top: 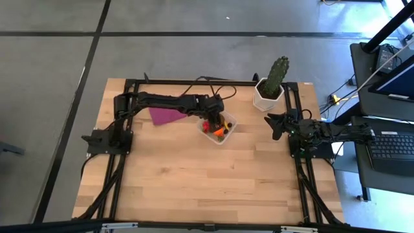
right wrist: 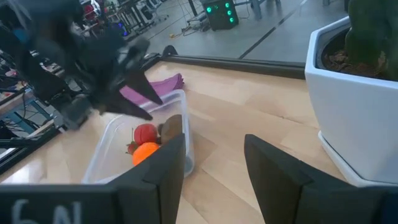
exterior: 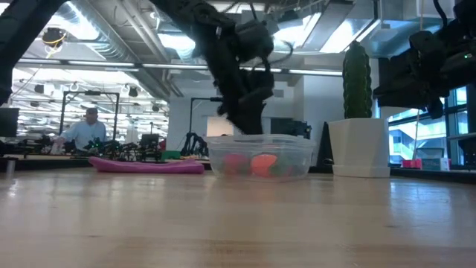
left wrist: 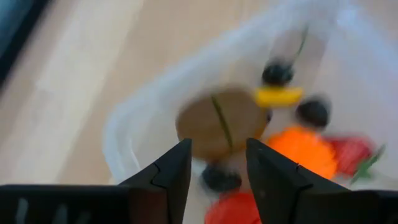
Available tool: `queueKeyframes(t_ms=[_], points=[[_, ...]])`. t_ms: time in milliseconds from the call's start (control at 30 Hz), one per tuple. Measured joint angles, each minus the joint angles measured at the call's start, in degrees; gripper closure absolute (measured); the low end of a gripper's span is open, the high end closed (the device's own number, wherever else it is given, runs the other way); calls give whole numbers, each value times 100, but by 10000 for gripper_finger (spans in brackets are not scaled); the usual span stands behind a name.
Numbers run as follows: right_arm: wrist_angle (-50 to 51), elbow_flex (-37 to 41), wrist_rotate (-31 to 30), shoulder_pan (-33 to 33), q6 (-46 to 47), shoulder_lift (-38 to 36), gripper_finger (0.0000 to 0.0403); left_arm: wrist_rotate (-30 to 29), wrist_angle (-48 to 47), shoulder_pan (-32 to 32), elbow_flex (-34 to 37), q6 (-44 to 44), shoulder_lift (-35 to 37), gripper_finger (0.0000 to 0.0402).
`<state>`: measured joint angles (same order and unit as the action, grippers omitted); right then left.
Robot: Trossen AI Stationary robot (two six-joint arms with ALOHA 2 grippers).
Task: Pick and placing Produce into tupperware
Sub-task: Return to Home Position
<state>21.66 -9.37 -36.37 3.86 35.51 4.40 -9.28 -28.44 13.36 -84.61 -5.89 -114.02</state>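
Produce [top: 217,127] in the tupperware [top: 231,121], nothing held
My left end effector [left wrist: 219,146] hangs just over it, fingers [left wrist: 171,168] parted on nothing, above the kiwi [left wrist: 217,121], orange ball [left wrist: 301,149] and dark berries [left wrist: 313,112]; the tupperware stands on the desk [top: 181,175] between purple cloth [top: 165,116] and cactus pot [top: 265,98], near which my right end effector [right wrist: 214,140] waits, open

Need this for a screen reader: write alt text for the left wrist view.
The left gripper, fingers open, hangs over a clear tupperware holding a brown kiwi, an orange, a yellow piece, dark berries and red strawberries. Wooden table shows beside it.
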Motion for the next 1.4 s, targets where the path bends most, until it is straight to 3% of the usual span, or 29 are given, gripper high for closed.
queueKeyframes(t_ms=[233,467,533,867,1067,1300,1400], points=[[3,0,-1,0,2,0,234,0,-679,-1,-839,164,66,256],[-55,0,0,0,-3,2,234,3,-2617,-23,-2731,959,318,268],[-109,0,0,0,-8,-2,234,7,-2703,-23,-3137,1177,499,271],[-843,0,-3,-9,-795,-7,234,39,-2734,-51,-3416,1247,2124,284],[-1639,-2,-3,-11,-1446,-7,234,-116,-1995,-399,-2297,1264,3486,292],[-1631,-2,-5,-11,-1779,-4,234,-1475,-1203,-1042,439,570,5667,301],[-1591,-2,-3,-89,-1801,-4,234,-1688,-523,-1348,1787,330,6535,305]])
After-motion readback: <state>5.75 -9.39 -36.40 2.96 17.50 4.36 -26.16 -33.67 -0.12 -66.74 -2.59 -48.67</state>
